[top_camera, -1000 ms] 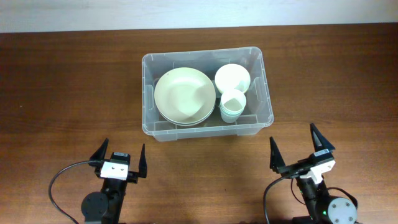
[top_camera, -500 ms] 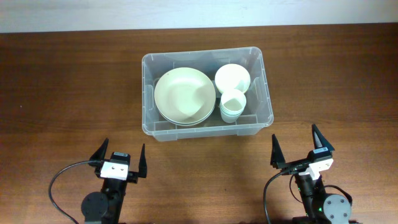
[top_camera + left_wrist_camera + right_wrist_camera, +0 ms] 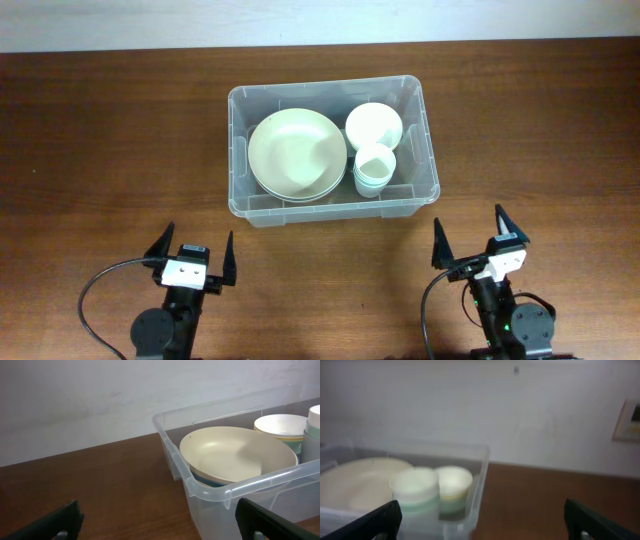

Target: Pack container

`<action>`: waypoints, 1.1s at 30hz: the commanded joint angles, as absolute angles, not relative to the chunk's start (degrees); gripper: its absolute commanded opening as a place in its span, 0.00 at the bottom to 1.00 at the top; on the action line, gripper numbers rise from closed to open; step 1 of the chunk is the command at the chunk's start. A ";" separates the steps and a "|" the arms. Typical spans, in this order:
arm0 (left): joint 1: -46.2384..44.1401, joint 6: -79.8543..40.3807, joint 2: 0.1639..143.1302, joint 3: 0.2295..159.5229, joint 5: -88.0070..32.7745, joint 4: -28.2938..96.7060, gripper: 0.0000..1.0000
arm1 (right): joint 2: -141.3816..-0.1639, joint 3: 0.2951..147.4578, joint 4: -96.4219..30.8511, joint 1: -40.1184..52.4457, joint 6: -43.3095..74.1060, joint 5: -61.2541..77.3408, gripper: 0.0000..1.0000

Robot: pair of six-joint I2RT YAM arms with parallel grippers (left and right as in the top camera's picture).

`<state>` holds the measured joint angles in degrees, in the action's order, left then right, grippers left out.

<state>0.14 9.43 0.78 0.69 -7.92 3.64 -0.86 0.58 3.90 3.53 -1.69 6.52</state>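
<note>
Now both grippers are wide open and hold nothing. The left gripper (image 3: 199, 234) sits at about 7 o'clock on the brown table (image 3: 100, 130). The right gripper (image 3: 469, 220) sits at about 5 o'clock. Neither one touches anything. The clear container (image 3: 237, 150) stands toward 12 o'clock, well apart from both. Inside it are a big bowl (image 3: 293, 152), a small bowl (image 3: 374, 124) and stacked cups (image 3: 374, 166).

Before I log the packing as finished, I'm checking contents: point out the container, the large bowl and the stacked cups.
container (image 3: 320, 84), overhead view, far rim.
large bowl (image 3: 293, 152), overhead view, centre of its inside.
stacked cups (image 3: 375, 163), overhead view, top cup's mouth.
</note>
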 commanded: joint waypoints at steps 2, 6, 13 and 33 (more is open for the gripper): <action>0.54 9.98 0.30 0.51 -7.70 3.92 0.99 | -0.19 0.32 -0.43 4.01 -1.72 5.26 0.99; 0.56 9.98 0.30 0.51 -7.70 3.92 1.00 | -0.19 0.32 -4.10 4.01 -1.72 5.06 0.99; 0.56 9.98 0.30 0.51 -7.70 3.92 0.99 | -0.19 0.32 -4.08 0.67 -1.69 5.10 0.99; 0.54 9.98 0.30 0.51 -7.70 3.92 1.00 | -0.19 0.32 -4.08 0.40 -1.72 5.08 0.99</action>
